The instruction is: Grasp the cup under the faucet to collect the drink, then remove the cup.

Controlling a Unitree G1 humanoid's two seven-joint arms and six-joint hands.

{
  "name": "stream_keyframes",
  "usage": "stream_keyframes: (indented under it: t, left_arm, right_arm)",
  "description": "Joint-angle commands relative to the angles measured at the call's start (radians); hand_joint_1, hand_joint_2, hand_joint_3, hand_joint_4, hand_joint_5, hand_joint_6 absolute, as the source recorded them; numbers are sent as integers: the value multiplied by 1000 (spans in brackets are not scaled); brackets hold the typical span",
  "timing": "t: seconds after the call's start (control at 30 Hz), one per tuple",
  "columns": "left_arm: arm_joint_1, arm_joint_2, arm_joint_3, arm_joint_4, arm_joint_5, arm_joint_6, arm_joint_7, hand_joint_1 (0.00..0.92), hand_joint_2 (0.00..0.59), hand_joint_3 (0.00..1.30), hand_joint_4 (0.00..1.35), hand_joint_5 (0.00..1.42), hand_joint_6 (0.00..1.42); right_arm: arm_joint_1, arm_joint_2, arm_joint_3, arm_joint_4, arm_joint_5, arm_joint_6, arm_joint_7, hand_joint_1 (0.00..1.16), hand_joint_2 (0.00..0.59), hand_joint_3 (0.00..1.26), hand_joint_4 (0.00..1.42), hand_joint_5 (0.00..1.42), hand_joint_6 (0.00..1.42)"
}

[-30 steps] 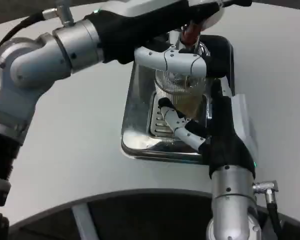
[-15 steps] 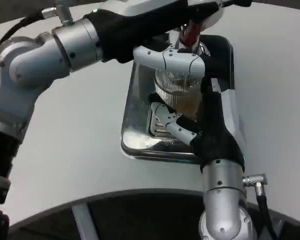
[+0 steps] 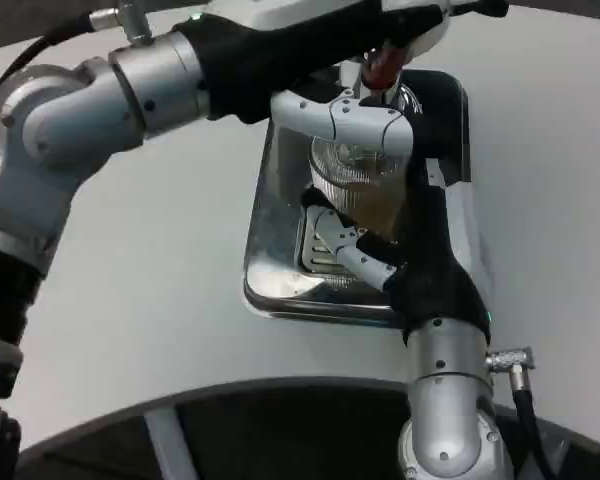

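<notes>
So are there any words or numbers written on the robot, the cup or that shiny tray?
None can be read.
The cup: ribbed clear wall, no label or print.
The shiny tray: bare metal with a slotted grate, no writing.
The left hand and right hand: plain white and black, no marks.
The silver forearms: no lettering; only a small green light, not a sign.

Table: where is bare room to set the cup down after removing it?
The white table is bare left of the steel drip tray, under the left arm, and right of it. The tray is crowded: the cup, the right robot hand and the left robot hand fill it.
</notes>
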Motion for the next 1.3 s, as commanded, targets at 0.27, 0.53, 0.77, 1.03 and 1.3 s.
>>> stream_keyframes:
  t: [0.27,0.53,0.77,1.03,1.3]
  left_arm:
    - [-5,-9,-48,41,39,-18,-14,0,108,106,0,0,109]
    - [-6,-8,-56,44,43,-31,-16,0,109,111,0,0,109]
    - [-6,-7,-56,38,39,-33,-19,0,109,113,0,0,109]
    - [-6,-3,-55,32,31,-32,-28,0,109,114,0,0,109]
    - [-12,-6,-55,38,21,-26,-40,0,109,114,0,0,109]
  right_arm:
    - [-5,72,-20,19,23,-19,-13,692,249,0,0,0,33]
    - [-7,73,-16,20,29,-21,-20,692,250,0,0,0,33]
    - [-12,77,-14,28,29,-28,-30,680,252,0,0,0,33]
    - [-23,83,-16,46,37,-39,-34,678,247,0,0,0,33]
    - [-36,91,-13,70,44,-49,-38,679,244,0,0,0,33]
